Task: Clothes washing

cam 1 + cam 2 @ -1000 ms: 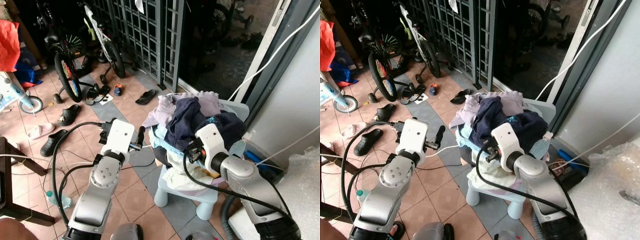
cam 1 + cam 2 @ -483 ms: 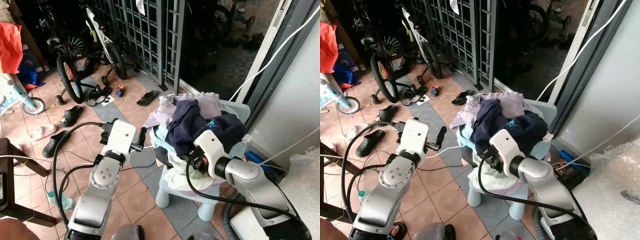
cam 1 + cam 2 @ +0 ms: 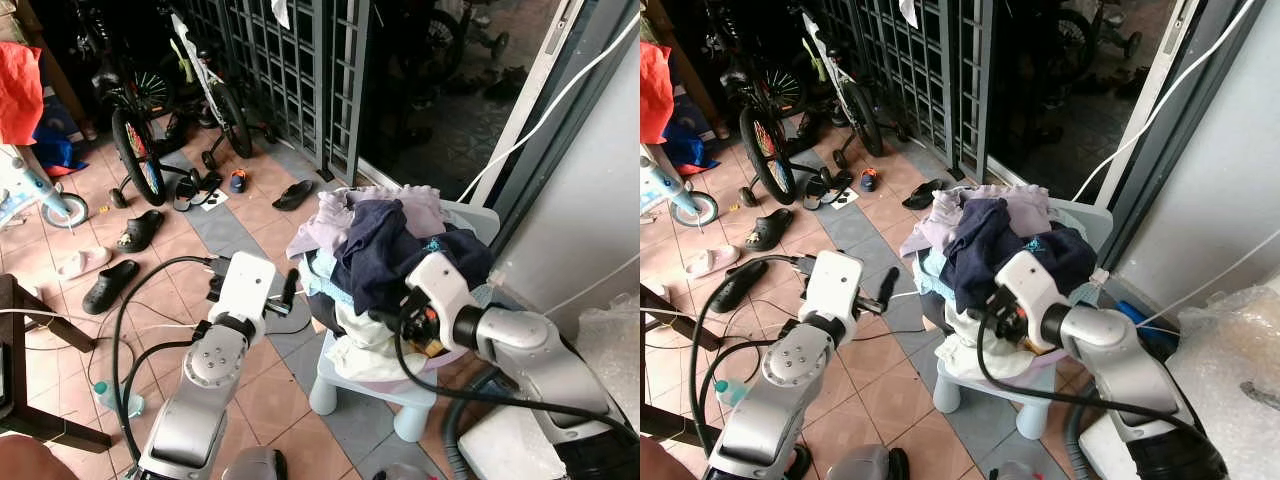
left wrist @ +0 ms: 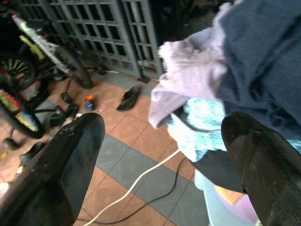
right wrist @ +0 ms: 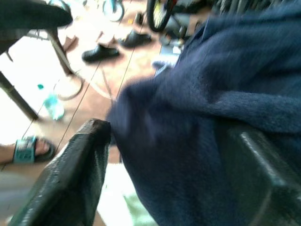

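Tiled floor (image 3: 250,385), terracotta and grey, with a dark metal grille gate (image 3: 290,70) at the far side. Bicycles (image 3: 135,120), parked far left beside the gate. White plastic stool (image 3: 400,395), right of centre, carrying the laundry heap (image 3: 385,240): lilac, pale blue and white pieces under a navy garment (image 3: 385,250) on top. Right claw (image 3: 392,322), at the near face of the heap, fingers spread wide with the navy cloth lying between them; the wrist view shows the fabric against both fingers (image 5: 70,179), though whether they pinch it cannot be told. Left claw (image 3: 290,290), held in the air just left of the stool, fingers wide apart, holding nothing, apart from the clothes. Sandals (image 3: 125,255), scattered on the floor at left. White cable (image 4: 136,183), trailing over the tiles.
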Tool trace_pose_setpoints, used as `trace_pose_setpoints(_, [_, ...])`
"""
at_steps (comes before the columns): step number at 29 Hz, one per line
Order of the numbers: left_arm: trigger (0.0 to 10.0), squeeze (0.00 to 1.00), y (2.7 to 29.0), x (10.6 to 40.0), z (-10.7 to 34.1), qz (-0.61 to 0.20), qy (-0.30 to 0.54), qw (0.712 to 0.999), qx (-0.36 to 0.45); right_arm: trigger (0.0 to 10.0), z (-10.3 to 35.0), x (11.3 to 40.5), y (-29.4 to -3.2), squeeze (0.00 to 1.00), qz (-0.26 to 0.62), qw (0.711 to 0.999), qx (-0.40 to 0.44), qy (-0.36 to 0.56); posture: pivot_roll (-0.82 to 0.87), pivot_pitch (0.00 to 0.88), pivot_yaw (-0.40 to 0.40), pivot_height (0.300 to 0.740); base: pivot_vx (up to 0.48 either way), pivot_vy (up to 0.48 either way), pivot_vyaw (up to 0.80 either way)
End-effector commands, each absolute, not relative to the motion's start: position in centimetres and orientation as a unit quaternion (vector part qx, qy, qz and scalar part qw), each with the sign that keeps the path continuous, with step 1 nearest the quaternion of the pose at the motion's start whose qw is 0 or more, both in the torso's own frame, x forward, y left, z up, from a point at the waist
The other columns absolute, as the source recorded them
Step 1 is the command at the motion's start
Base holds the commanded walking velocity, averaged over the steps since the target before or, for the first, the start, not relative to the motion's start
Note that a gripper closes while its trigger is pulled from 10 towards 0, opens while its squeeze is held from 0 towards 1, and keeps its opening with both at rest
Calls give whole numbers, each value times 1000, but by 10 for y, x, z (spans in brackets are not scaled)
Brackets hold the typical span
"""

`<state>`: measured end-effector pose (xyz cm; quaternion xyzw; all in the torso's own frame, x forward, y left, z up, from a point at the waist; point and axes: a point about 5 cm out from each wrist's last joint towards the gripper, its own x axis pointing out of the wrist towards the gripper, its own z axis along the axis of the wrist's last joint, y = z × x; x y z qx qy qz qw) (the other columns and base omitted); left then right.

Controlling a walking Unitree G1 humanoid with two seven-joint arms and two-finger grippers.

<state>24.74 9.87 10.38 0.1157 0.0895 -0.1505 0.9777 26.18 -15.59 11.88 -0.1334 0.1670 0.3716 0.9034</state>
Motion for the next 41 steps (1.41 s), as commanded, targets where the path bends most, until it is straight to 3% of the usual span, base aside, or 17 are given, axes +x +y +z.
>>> trace_pose_setpoints(1, [10000,0,100,246,107,-151,87,978,117,10000,130,267,-155,1000,363,914,-123,130,-10,29,47,740,0,0,0])
trace_pose_setpoints(7, [10000,0,102,245,107,-150,88,978,115,10000,154,277,-152,1000,328,940,-80,39,-3,34,52,740,0,0,0])
trace_pose_setpoints(12, [10000,0,103,243,109,-145,82,978,123,10000,157,281,-159,1000,278,956,-89,16,2,34,54,740,0,0,0])
trace_pose_setpoints(16, [10000,0,96,238,120,-176,20,967,182,10000,147,277,-159,1000,261,958,-112,38,5,36,54,740,0,0,0])
trace_pose_setpoints(21, [10000,0,105,243,126,-138,-1,974,178,10000,131,269,-155,1000,264,954,-124,73,9,38,52,740,0,0,0])
trace_pose_setpoints(25, [10000,0,121,246,128,-96,-24,971,217,10000,119,269,-167,1000,250,948,-152,122,6,42,47,740,0,0,0])
trace_pose_setpoints(29, [10000,0,123,242,117,-89,21,983,159,10000,107,272,-174,1000,228,945,-172,161,13,43,41,740,0,0,0])
trace_pose_setpoints(30, [10000,0,123,241,115,-89,33,986,138,9216,106,272,-174,1000,228,944,-175,163,13,43,41,740,0,0,0])
trace_pose_setpoints(31, [10000,0,122,240,113,-90,46,989,107,0,105,272,-172,1000,231,943,-176,163,14,43,40,740,0,0,0])
trace_pose_setpoints(32, [10000,0,121,239,110,-91,68,992,63,0,103,273,-169,545,236,940,-182,166,16,43,40,740,0,0,0])
trace_pose_setpoints(33, [10000,0,120,238,107,-100,82,991,41,0,101,273,-166,12,240,938,-184,171,19,43,37,740,0,0,0])
trace_pose_setpoints(41, [10000,0,125,242,106,-86,96,992,16,0,97,274,-160,0,247,935,-186,175,22,40,36,740,0,0,0])
